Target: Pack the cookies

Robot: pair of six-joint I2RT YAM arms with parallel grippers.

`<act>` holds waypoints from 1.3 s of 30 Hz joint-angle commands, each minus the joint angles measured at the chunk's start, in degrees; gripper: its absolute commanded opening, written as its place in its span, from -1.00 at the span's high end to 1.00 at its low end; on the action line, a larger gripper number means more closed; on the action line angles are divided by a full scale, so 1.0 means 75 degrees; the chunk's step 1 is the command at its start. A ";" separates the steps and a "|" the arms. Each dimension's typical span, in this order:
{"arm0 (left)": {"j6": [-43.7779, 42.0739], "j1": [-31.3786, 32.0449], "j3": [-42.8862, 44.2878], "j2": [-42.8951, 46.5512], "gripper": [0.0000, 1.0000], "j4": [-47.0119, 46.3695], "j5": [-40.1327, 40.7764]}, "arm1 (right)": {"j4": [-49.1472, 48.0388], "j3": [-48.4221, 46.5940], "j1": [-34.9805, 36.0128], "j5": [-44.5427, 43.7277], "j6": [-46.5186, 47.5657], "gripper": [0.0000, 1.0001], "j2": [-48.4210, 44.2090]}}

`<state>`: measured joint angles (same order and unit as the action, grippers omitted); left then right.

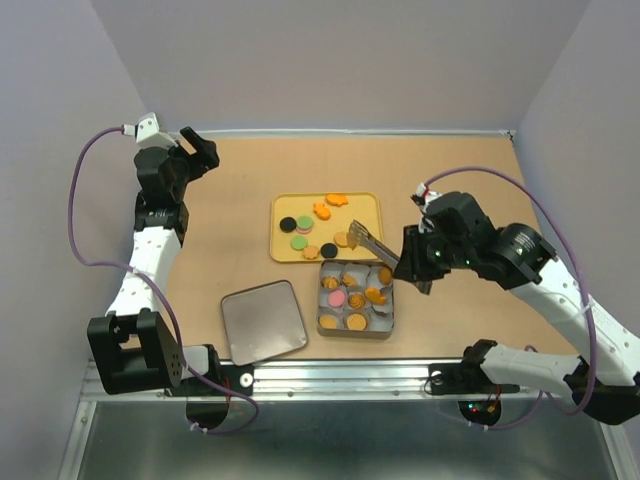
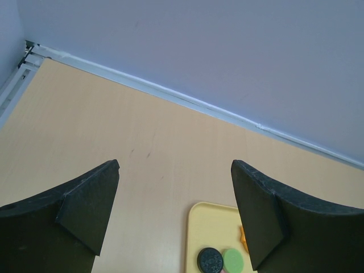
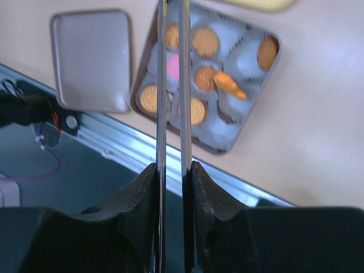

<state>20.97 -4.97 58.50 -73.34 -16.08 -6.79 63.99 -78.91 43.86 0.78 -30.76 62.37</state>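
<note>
Several cookies, black [image 1: 288, 224], green [image 1: 305, 222] and orange star-like [image 1: 322, 210], lie on a yellow tray [image 1: 372, 205]. More cookies [image 1: 337, 298] sit in white paper cups inside a square tin [image 1: 392, 310], which also shows in the right wrist view [image 3: 267, 79]. My right gripper [image 1: 410, 265] [image 3: 172, 168] is shut on metal tongs [image 1: 375, 247] [image 3: 170, 85]. Their tips reach the tray's near edge by a tan cookie [image 1: 342, 240]; I cannot tell if they grip it. My left gripper [image 1: 200, 150] [image 2: 175, 170] is open and empty, raised at the far left; below it show the tray corner [image 2: 196, 227] and a black cookie [image 2: 209, 260].
The tin's grey lid [image 1: 262, 320] [image 3: 91, 60] lies flat left of the tin, near the table's front edge. A metal rail [image 1: 330, 375] runs along that edge. Walls close in the table at the back and sides.
</note>
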 commanded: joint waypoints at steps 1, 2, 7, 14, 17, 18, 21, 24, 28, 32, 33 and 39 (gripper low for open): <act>0.0051 -0.0005 -0.0066 0.0017 -0.81 -0.0423 -0.0126 | 0.0829 0.0630 -0.0012 0.0365 -0.0386 0.38 -0.0707; 0.0051 -0.0005 -0.0066 0.0005 -0.81 -0.0435 -0.0150 | 0.0971 0.0898 -0.0023 0.0388 -0.0421 0.39 -0.0838; 0.0051 -0.0005 -0.0089 0.0005 -0.81 -0.0435 -0.0138 | 0.1885 0.1416 -0.0012 0.0553 -0.0387 0.39 -0.1518; 0.0028 -0.0017 -0.0089 -0.0006 -0.80 -0.0423 -0.0091 | 0.2074 0.2294 -0.0023 0.1829 -0.0270 0.39 -0.2467; 0.0028 -0.0005 -0.0101 -0.0018 -0.80 -0.0435 -0.0091 | 0.2086 0.2645 -0.0023 0.2251 -0.0094 0.39 -0.2713; 0.0016 -0.0005 -0.0101 -0.0030 -0.80 -0.0435 -0.0091 | 0.2086 0.2740 -0.0023 0.2333 -0.0070 0.39 -0.2714; -0.0007 -0.0017 -0.0101 -0.0053 -0.80 -0.0411 -0.0068 | 0.2086 0.3045 -0.0023 0.2533 0.0035 0.39 -0.2971; -0.0019 -0.0005 -0.0112 -0.0030 -0.80 -0.0411 -0.0033 | 0.2086 0.3220 -0.0023 0.2487 0.0094 0.39 -0.3089; -0.0066 0.0018 -0.0124 -0.0030 -0.81 -0.0376 0.0037 | 0.2086 0.3385 -0.0023 0.2300 0.0118 0.39 -0.3171; -0.0124 0.0089 -0.0124 -0.0041 -0.80 -0.0341 0.0131 | 0.2097 0.3198 -0.0011 0.1597 0.0036 0.40 -0.3183; -0.0148 0.0124 -0.0124 -0.0030 -0.80 -0.0353 0.0143 | 0.2097 0.3151 -0.0012 0.1341 0.0001 0.40 -0.3171; -0.0183 0.0159 -0.0113 -0.0042 -0.80 -0.0318 0.0237 | 0.2097 0.3080 -0.0012 0.1162 -0.0058 0.40 -0.3288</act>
<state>20.71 -4.16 58.50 -73.76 -16.08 -5.74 78.11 -54.28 43.86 12.23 -31.03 38.89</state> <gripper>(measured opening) 0.905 0.326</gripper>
